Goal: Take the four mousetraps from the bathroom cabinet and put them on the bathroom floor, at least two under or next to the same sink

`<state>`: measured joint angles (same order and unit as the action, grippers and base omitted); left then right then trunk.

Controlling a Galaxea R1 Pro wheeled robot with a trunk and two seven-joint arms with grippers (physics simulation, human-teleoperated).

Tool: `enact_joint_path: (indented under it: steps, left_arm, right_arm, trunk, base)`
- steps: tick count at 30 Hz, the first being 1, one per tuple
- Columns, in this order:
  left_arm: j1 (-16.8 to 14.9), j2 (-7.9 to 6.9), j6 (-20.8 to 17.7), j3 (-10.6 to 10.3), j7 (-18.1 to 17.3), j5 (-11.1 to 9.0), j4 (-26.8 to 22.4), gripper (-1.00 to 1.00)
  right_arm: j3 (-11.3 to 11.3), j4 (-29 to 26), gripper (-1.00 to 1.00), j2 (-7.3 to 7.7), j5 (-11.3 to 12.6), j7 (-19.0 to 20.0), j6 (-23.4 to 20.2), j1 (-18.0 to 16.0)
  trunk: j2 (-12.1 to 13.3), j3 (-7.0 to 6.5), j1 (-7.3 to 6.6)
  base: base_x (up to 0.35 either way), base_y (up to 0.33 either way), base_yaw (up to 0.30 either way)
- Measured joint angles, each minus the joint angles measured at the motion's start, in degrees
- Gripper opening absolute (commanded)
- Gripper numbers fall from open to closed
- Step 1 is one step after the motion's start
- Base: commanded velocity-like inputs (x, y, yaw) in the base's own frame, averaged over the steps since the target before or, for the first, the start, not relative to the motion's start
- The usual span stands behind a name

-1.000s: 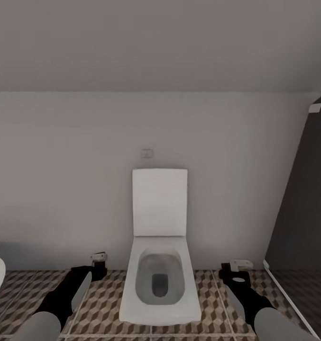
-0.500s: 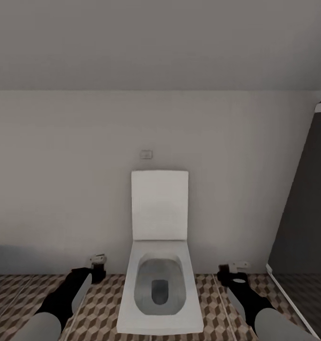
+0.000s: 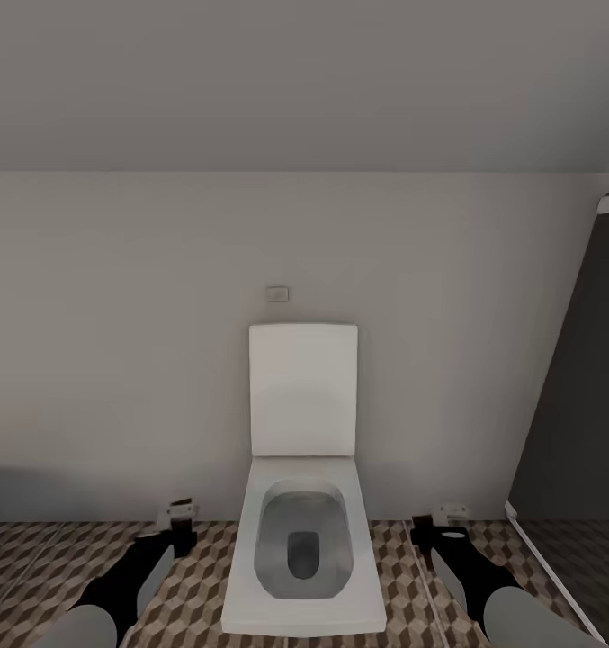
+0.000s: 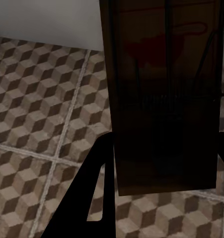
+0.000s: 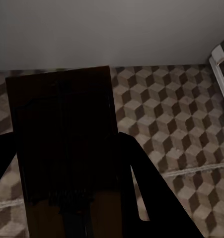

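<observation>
- Head view: a white toilet (image 3: 302, 531), lid raised, is standing against the pale wall on the cube-patterned bathroom floor (image 3: 196, 585). The left gripper (image 3: 180, 525) and right gripper (image 3: 441, 522) are hanging low on either side of the bowl, each showing a pale scrap at its tip. A dark panel (image 3: 578, 405) is closing off the right side.
- Left wrist view: the left claw's fingers (image 4: 99, 163) are pinching a brown wooden mousetrap (image 4: 166, 99), held above the tiles with its wire parts facing the camera.
- Right wrist view: the right claw's fingers (image 5: 129, 158) are pinching a second mousetrap (image 5: 64, 148), deep in shadow above the same tiled floor near the wall.
</observation>
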<state>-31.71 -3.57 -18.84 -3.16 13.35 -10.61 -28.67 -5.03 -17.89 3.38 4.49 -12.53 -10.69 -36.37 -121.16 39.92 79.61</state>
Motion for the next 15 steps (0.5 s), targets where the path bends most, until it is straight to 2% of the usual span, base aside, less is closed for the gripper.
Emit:
enact_joint_path:
  steps: [10,15]
  left_arm:
    - [0.00,0.49,0.25,0.09,0.14,0.94,-0.84,-1.00]
    - [0.00,1.37,0.23,0.18,0.19,1.00,-0.98,-1.00]
  right_arm:
    - [0.06,0.00,-1.00,-0.06,-0.10,-0.02,-0.08,0.00]
    - [0.07,0.00,-1.00,-0.08,-0.11,-0.02,-0.07,0.00]
  trunk:
    - [0.00,0.00,0.00]
    - [0.00,0.00,0.00]
  base:
    - [0.000,0.000,0.000]
    - [0.000,0.000,0.000]
